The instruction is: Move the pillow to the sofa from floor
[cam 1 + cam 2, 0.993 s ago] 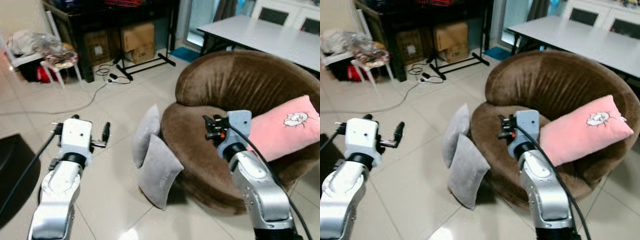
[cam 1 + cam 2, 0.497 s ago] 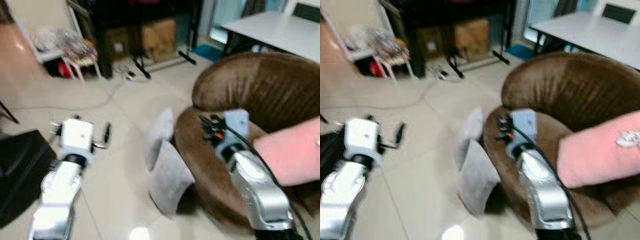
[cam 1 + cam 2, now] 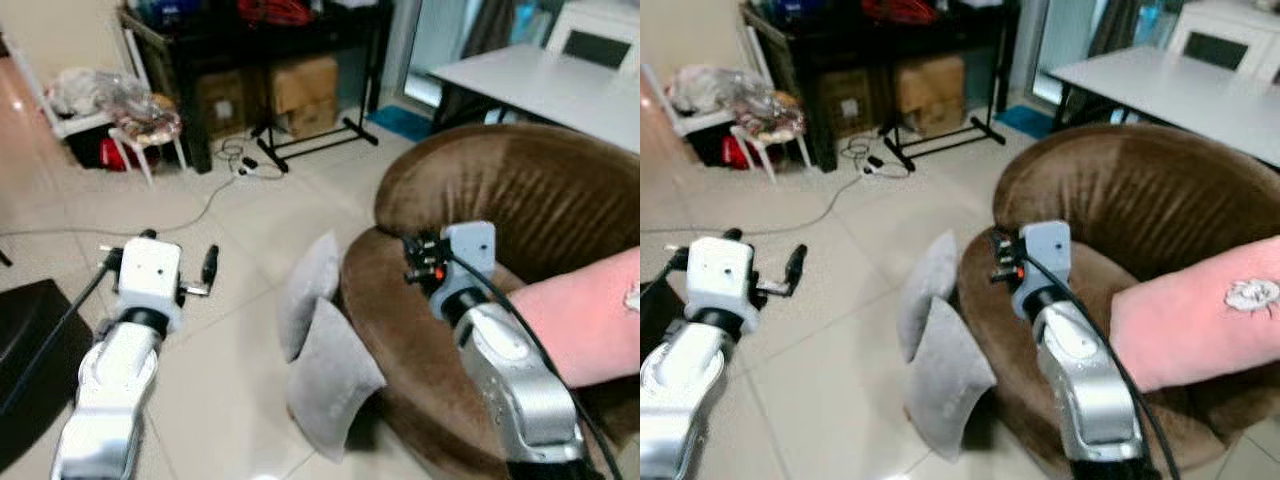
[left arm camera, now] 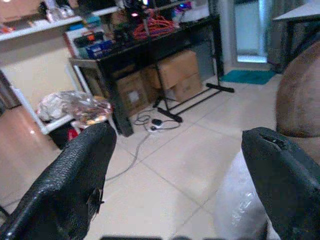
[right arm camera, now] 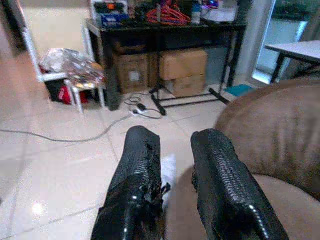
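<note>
Grey fabric, two pieces: a near grey pillow (image 3: 333, 377) and a far grey pillow (image 3: 308, 292) stand on edge on the pale tiled floor (image 3: 230, 230), leaning against the front of the round brown sofa (image 3: 480, 190), one touching the other. Left eye view: a pink pillow (image 3: 590, 320) already lies on the sofa seat; the left gripper (image 3: 180, 262) is raised over bare floor, apart from the grey pair, and the right gripper (image 3: 418, 262) is raised above the sofa's front rim. Right eye view: same arrangement; a white table (image 3: 1160, 90) stands behind the sofa, and a black shelf unit (image 3: 890, 50) with cardboard boxes (image 3: 930, 90) and a power cable (image 3: 830, 195) lie further back. Left wrist view: the left gripper's fingers (image 4: 75, 180) stand wide apart with nothing between them, a corner of a grey pillow showing past one fingertip. Right wrist view: the right gripper's fingers (image 5: 137, 185) stand close together, a narrow gap between them, holding nothing, above the sofa edge. Handling, by judgement: the pillows look light, soft and yielding, not fragile; a pinch would sink in, so the upper corner or top seam of the near one seems the surest hold.
</note>
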Motion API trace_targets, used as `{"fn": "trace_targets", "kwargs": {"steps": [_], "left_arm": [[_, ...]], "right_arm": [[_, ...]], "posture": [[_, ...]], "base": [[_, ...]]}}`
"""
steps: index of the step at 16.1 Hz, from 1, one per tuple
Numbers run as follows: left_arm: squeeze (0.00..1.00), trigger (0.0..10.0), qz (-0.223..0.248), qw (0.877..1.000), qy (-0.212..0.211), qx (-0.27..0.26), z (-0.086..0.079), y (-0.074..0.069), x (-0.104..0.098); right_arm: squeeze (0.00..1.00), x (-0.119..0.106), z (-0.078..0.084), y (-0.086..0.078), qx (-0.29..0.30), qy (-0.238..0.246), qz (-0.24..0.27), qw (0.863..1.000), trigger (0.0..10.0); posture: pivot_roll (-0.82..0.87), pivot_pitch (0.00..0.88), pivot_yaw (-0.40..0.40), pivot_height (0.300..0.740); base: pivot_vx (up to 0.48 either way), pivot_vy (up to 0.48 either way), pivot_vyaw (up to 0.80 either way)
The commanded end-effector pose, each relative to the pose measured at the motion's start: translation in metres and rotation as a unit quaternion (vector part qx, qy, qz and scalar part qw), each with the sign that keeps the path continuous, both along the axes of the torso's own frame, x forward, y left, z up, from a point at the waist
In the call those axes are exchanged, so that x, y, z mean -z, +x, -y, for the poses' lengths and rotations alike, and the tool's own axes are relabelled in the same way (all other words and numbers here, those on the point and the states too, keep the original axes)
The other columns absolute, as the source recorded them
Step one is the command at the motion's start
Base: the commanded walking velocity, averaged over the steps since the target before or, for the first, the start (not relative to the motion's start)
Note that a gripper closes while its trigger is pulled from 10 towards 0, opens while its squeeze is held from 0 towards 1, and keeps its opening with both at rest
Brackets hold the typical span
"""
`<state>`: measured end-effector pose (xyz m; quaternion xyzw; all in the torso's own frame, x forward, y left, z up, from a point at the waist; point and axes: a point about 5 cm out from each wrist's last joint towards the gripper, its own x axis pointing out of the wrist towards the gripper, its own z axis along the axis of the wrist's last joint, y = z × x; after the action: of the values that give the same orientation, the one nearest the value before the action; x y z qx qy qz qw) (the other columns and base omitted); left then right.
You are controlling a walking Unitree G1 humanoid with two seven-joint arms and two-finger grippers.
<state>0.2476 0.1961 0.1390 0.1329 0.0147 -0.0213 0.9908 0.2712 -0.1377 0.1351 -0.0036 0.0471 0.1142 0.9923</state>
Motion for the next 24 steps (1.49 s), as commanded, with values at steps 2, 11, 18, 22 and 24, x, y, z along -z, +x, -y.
{"fn": "trace_targets", "kwargs": {"steps": [2,11,18,22,24], "left_arm": [[0.00,10.0,0.007,1.000,0.008,0.001,-0.004,0.000,-0.003],[0.00,10.0,0.010,1.000,0.012,0.008,-0.004,0.002,-0.003],[0.00,10.0,0.010,1.000,0.014,0.013,-0.004,0.004,-0.004],[0.00,10.0,0.010,1.000,0.019,0.013,-0.004,0.004,-0.003],[0.00,10.0,0.016,0.999,0.023,0.016,-0.003,0.004,-0.003]], "right_arm": [[0.00,-0.003,0.000,0.001,0.009,0.004,0.012,1.000,10.0],[0.00,-0.002,0.003,0.002,0.029,0.010,0.015,0.999,10.0],[0.00,-0.001,0.007,0.002,0.047,0.015,0.013,0.999,10.0],[0.00,0.000,0.009,0.001,0.054,0.026,0.012,0.998,10.0],[0.00,0.001,0.011,0.001,0.062,0.027,0.013,0.998,10.0]], "posture": [[-0.12,0.000,0.004,0.740],[-0.13,0.000,0.018,0.740],[-0.13,0.000,0.020,0.740],[-0.13,0.000,0.021,0.740],[-0.13,0.000,0.023,0.735]], "base": [[0.292,0.000,0.00],[0.296,0.000,0.24],[0.298,0.000,-0.23],[0.294,0.000,0.00],[0.000,0.000,0.00]]}}
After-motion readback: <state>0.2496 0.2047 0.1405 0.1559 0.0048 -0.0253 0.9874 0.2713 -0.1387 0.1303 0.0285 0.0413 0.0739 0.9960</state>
